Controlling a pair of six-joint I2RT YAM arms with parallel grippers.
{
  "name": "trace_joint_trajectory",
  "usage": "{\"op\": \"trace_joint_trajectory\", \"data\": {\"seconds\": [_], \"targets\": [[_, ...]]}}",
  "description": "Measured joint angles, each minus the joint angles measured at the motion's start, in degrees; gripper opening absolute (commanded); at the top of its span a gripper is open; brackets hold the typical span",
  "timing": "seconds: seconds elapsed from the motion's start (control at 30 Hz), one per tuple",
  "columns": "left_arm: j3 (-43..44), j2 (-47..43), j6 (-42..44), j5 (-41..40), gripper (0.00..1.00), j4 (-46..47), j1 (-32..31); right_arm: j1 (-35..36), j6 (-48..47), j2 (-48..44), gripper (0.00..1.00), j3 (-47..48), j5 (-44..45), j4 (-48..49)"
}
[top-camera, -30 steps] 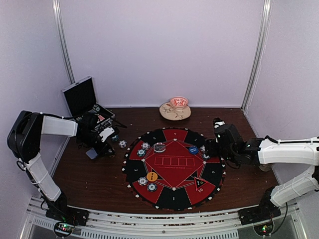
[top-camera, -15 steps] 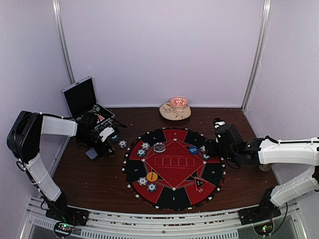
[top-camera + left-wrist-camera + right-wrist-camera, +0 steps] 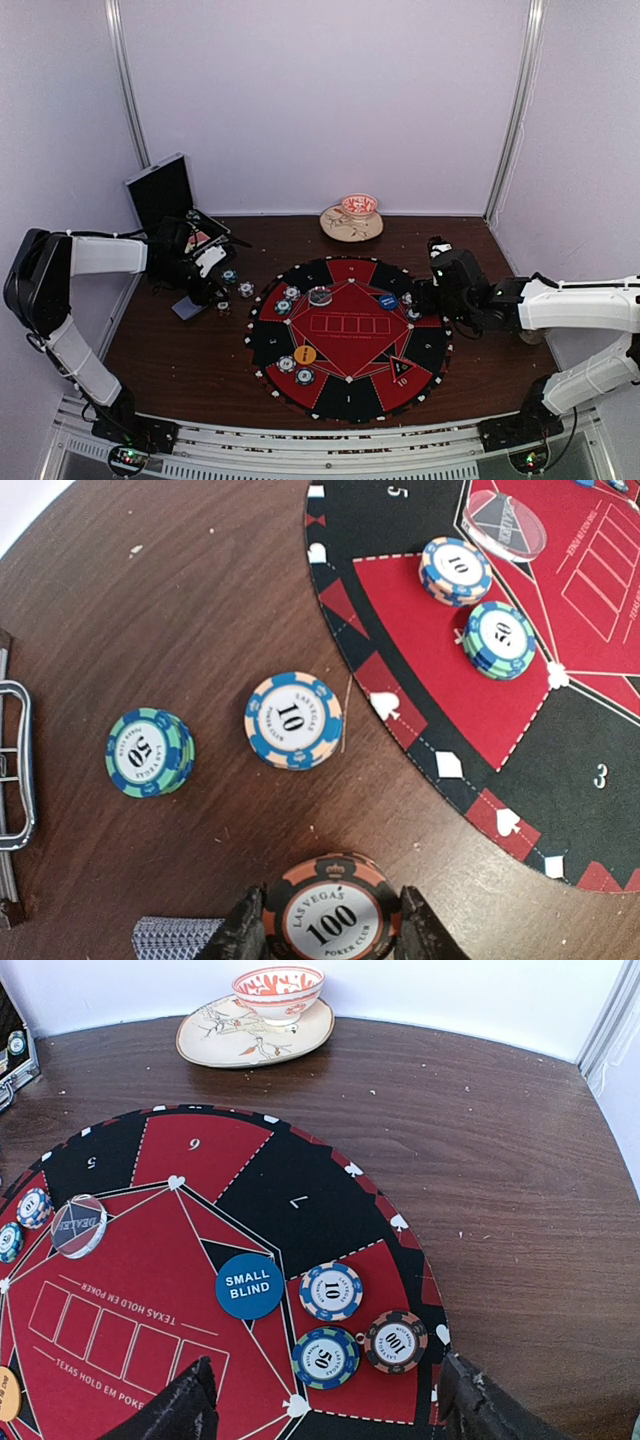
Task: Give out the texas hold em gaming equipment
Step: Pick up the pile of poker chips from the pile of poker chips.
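My left gripper (image 3: 333, 925) is shut on a black-and-orange 100 poker chip (image 3: 333, 912) just above the wooden table, left of the round mat (image 3: 348, 340). A grey-blue card (image 3: 185, 942) lies beside its left finger. Ahead on the table sit a blue 10 chip (image 3: 293, 720) and a teal 50 chip (image 3: 149, 752). On the mat's left seat are a 10 chip (image 3: 455, 570) and a 50 chip (image 3: 499, 638). My right gripper (image 3: 335, 1405) hangs open over the mat's right side, above 10 (image 3: 331, 1291), 50 (image 3: 325, 1357) and 100 (image 3: 396, 1341) chips and the blue small-blind disc (image 3: 249, 1285).
The open black case (image 3: 165, 195) stands at the back left, its latch (image 3: 15, 765) near the loose chips. A plate with a red bowl (image 3: 351, 222) sits at the back centre. A clear dealer button (image 3: 78, 1225) and an orange disc (image 3: 305, 354) lie on the mat.
The left jaws have closed the last bit onto the 100 chip, and the left arm has shifted a little. The right arm has not moved.
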Motion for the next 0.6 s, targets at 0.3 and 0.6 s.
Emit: {"op": "trace_joint_trajectory", "data": {"seconds": [0.3, 0.6], "targets": [[-0.6, -3.5, 0.0, 0.5, 0.23, 0.0, 0.0, 0.0, 0.0, 0.0, 0.77, 0.0, 0.0, 0.0], [-1.6, -6.9, 2.2, 3.6, 0.22, -1.2, -0.8, 0.0, 0.0, 0.0, 0.77, 0.0, 0.0, 0.0]]}}
